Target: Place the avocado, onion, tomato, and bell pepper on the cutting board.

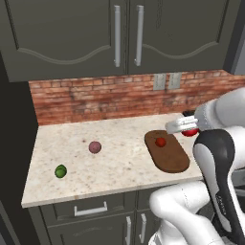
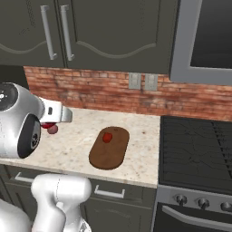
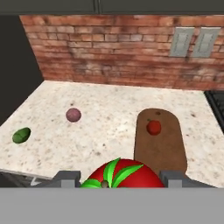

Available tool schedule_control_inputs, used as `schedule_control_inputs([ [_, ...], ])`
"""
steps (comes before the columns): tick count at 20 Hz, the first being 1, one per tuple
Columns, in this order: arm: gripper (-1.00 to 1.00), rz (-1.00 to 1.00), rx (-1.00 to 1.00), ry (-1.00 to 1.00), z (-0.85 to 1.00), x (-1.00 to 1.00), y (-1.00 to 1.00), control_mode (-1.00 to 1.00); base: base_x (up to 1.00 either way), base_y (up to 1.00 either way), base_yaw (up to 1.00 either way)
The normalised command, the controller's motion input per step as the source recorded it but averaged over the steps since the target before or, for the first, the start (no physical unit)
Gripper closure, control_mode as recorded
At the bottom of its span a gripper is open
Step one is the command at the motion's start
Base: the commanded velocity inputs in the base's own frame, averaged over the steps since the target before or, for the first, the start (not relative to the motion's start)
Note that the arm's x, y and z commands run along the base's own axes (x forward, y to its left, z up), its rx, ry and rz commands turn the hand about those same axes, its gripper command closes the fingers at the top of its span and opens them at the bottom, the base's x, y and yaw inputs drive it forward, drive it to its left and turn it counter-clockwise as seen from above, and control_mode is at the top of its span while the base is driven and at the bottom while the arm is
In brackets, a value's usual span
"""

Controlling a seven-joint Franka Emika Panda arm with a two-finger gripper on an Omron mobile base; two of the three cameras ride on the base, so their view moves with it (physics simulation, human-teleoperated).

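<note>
Claw [image 3: 118, 181] closed tight on the tomato [image 3: 120, 175], up high to carry it to the cutting board [image 3: 159, 144]. Bell pepper [image 3: 153, 127] there already.

Bright-red tomato [image 3: 120, 176] with green leafy top; darker-red bell pepper [image 3: 153, 127] on dark-brown cutting board [image 3: 168, 146]; pinkish-purple onion [image 3: 73, 115]; dark-green avocado [image 3: 21, 135] by the speckled beige counter's [image 3: 109, 109] left edge; red brick wall [image 3: 109, 52]
</note>
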Motion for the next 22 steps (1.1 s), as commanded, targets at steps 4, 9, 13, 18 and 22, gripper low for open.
schedule_control_inputs([
  [4,1.00,-0.12,0.03,0.17,0.40,-0.13,-0.48,-1.00,0.00,0.00,0.00],
  [9,1.00,-0.11,0.00,0.15,0.04,0.00,-0.42,-1.00,0.00,0.00,0.00],
  [13,1.00,-0.08,0.00,0.05,-0.12,0.03,-0.44,-1.00,0.00,0.00,0.00],
  [18,1.00,-0.06,-0.02,0.01,-0.22,0.16,-0.38,-1.00,0.00,0.00,0.00],
  [22,1.00,-0.03,0.00,0.00,-0.11,0.22,-0.29,-1.00,0.00,0.00,0.00],
])
